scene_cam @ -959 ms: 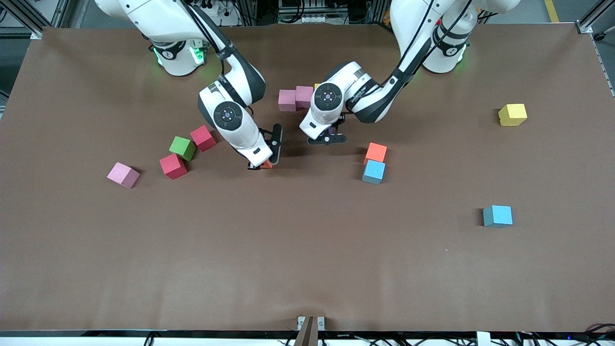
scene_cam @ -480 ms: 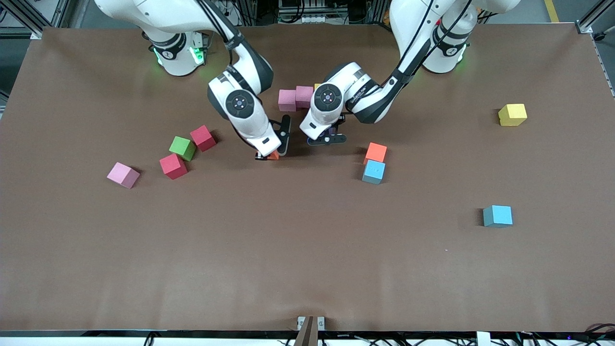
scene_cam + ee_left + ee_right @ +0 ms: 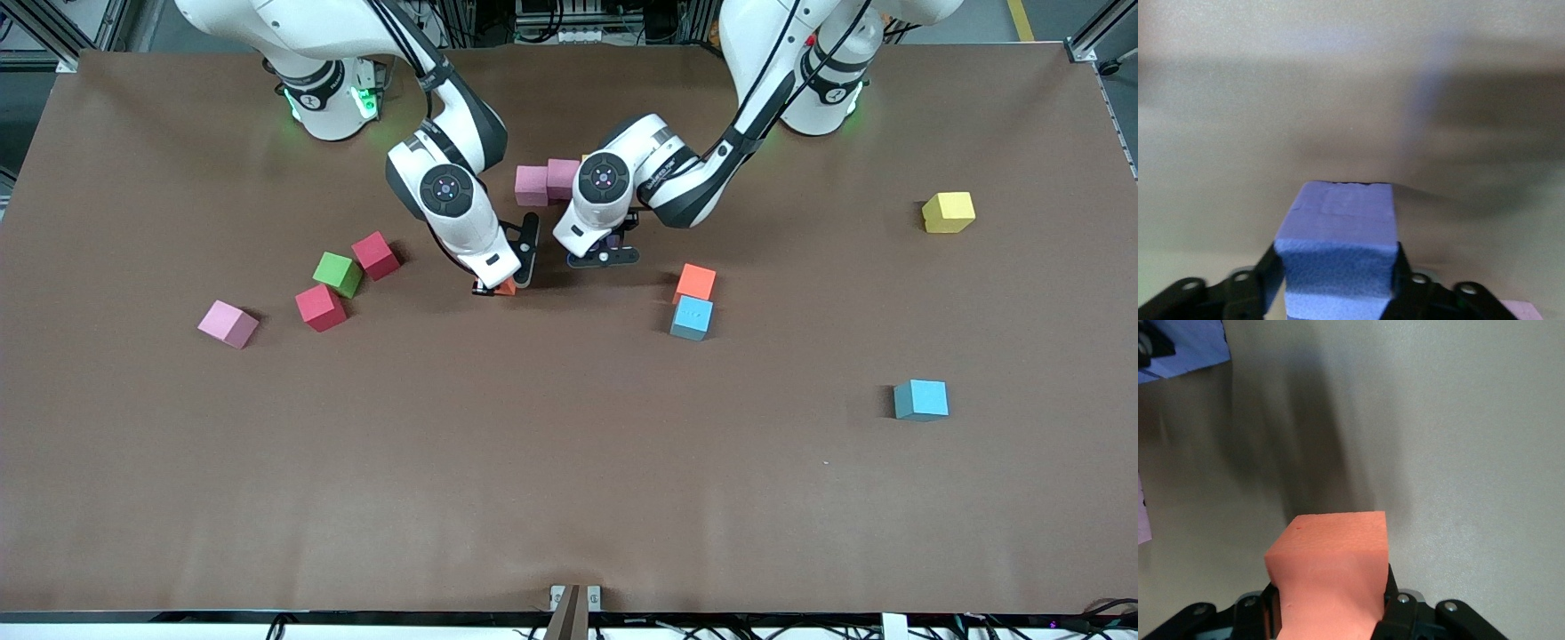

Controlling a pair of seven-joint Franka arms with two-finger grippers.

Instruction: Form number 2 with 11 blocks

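My right gripper (image 3: 502,286) holds an orange foam cube (image 3: 1328,573) low over the table's middle, just beside my left gripper (image 3: 605,258), which has a purple foam cube (image 3: 1338,247) at its tip. Two touching pink foam cubes (image 3: 547,182) lie farther from the front camera, between both arms. Toward the left arm's end, a second orange cube (image 3: 695,282) touches a light blue cube (image 3: 692,317) lying nearer the camera. Toward the right arm's end, a green cube (image 3: 338,273) lies between two red cubes (image 3: 375,254).
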